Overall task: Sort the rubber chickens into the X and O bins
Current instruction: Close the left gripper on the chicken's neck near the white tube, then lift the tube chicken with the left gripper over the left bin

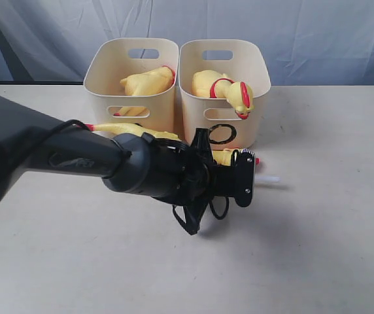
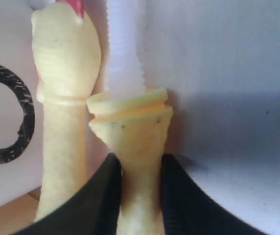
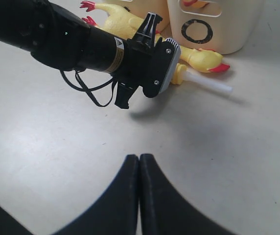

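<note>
A broken-off neck piece [image 2: 135, 142] of a rubber chicken lies on the table [image 1: 318, 229] just in front of the O bin [image 1: 255, 98], its white tube [image 1: 270, 178] sticking out beyond the gripper. The left gripper [image 2: 139, 169] has its black fingers [image 2: 103, 196] pressed against both sides of the narrow neck, below the flared collar, and the piece is not yet lifted.

A clean pick looks to call for a firm squeeze on the soft rubber. A straight rise should come before any swing toward the bins, so the tube clears the bin wall.

Just beside the piece lies a whole chicken [image 2: 64, 88], stretched along the front of both bins. A dragged or slanted lift could catch it.

Behind, the O bin holds a second chicken [image 1: 223, 88] with its head hung over the rim. The neighbouring bin [image 1: 102, 91], its mark hidden by the arm, holds a third chicken [image 1: 146, 83]. Which bin the broken piece belongs in cannot be read here.

The right gripper [image 3: 139, 196] hangs over the table with fingers closed together and empty, well apart from the work.
</note>
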`<action>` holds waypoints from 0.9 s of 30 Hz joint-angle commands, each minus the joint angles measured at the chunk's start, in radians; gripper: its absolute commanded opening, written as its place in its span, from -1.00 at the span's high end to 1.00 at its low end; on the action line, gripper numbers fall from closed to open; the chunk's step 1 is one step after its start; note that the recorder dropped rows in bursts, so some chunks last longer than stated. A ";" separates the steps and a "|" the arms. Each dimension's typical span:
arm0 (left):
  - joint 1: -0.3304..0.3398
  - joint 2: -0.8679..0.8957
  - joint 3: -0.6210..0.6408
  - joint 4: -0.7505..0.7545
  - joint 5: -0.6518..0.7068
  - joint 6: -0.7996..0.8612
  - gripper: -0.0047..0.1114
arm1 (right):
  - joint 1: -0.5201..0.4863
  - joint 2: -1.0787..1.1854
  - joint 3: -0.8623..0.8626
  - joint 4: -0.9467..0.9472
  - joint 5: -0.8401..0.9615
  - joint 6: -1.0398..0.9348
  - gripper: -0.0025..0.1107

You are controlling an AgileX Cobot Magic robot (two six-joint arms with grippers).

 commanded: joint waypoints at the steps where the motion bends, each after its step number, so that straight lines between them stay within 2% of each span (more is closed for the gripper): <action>1: 0.000 0.017 0.010 -0.026 -0.004 -0.005 0.81 | 0.000 -0.006 0.005 -0.005 -0.003 -0.002 0.97; 3: 0.000 0.017 0.010 -0.026 -0.004 -0.005 0.92 | 0.000 -0.006 0.005 -0.005 -0.003 -0.002 0.97; 19: -0.017 -0.035 0.010 -0.043 0.094 -0.001 0.92 | 0.000 -0.006 0.005 -0.005 -0.003 -0.002 0.97; 24: -0.049 -0.073 0.010 -0.117 0.110 0.001 0.92 | 0.000 -0.006 0.005 -0.005 -0.003 -0.002 0.97; 27: -0.069 -0.096 0.010 -0.217 0.177 0.045 0.92 | 0.000 -0.006 0.005 -0.005 -0.003 -0.002 0.97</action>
